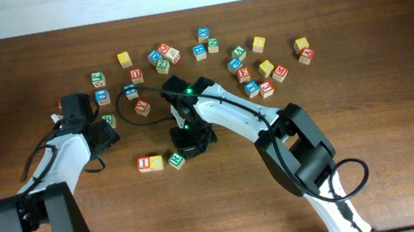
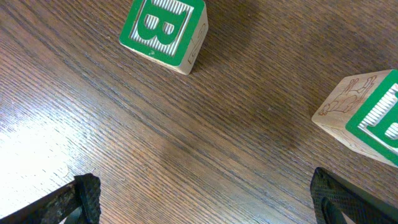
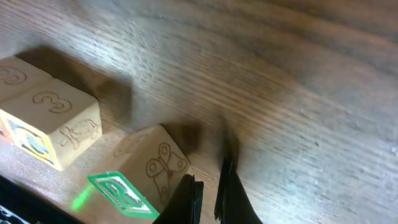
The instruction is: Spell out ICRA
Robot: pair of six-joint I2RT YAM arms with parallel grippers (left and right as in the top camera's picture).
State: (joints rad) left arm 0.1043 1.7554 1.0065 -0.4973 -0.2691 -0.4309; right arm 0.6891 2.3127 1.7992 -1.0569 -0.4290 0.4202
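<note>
Lying beyond the open left tool [image 2: 205,198], one cube [image 2: 163,31] shows a green B.

The dark wooden table [image 1: 401,147] was evenly lit from above in the overhead view, with only short, soft shadows cast. Pale glare was spread across the grain at the left of the left wrist view. The right wrist view was blurred and washed out, and a dark shadow was thrown to the right of the green-lettered cube [image 3: 146,171].
</note>
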